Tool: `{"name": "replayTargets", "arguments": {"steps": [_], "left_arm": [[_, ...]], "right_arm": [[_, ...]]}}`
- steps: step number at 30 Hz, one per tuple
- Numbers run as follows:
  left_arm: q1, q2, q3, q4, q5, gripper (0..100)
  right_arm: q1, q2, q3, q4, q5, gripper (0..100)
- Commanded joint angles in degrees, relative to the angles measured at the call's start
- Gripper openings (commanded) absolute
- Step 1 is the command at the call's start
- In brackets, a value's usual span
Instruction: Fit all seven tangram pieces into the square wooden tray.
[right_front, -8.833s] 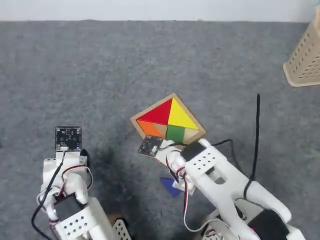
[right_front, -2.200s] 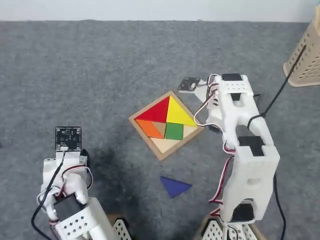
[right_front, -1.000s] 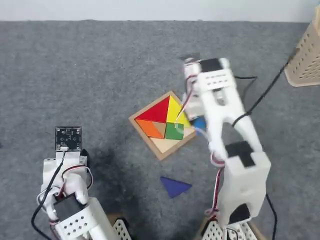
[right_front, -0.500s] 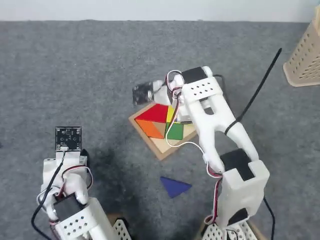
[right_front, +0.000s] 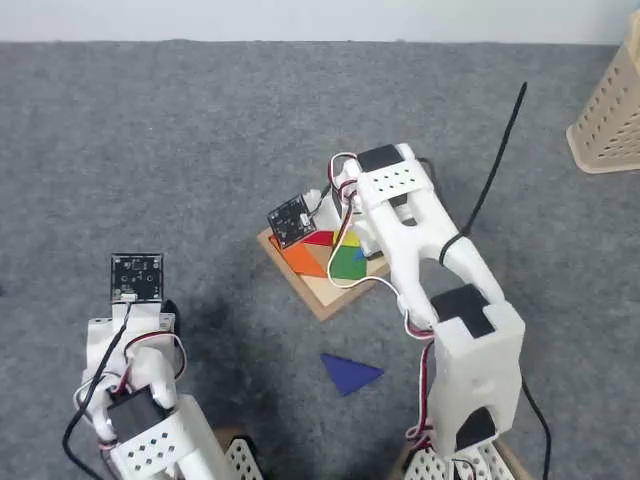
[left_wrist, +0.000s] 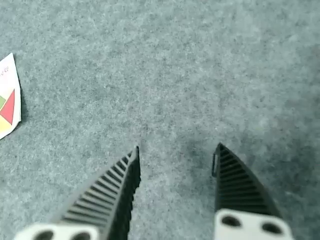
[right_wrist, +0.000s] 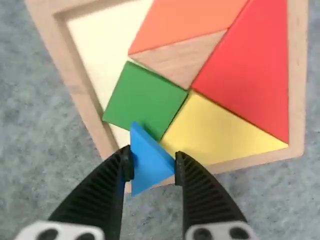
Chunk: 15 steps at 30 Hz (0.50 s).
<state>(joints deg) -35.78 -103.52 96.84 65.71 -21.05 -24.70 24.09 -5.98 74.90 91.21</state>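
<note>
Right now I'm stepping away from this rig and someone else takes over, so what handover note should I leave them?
Left gripper: open, holding nothing, over bare carpet.
Right gripper: shut on the light blue triangle, over the tray rim by the green square.
Done: red triangle, yellow triangle, orange piece, wooden triangle and green square lie in the tray.
Left: seat the light blue triangle in the tray's bare part, then fetch the dark blue triangle, on the carpet apart from the tray.
</note>
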Motion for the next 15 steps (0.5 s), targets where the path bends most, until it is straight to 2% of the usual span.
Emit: {"name": "replayTargets", "arguments": {"steps": [1,8,15], "left_arm": [[0.4,-0.5,-0.3,0.1,-0.4,22],[0.4,-0.5,-0.3,0.2,-0.4,22],[0.4,-0.5,-0.3,0.2,-0.4,22]], "right_arm": [[0.7,-1.0,-0.5,0.0,5.3,1.9],[0.1,-1.3,-0.8,3.9,11.3,2.7],[0.5,-1.0,-0.9,3.9,8.4,10.9]]}}
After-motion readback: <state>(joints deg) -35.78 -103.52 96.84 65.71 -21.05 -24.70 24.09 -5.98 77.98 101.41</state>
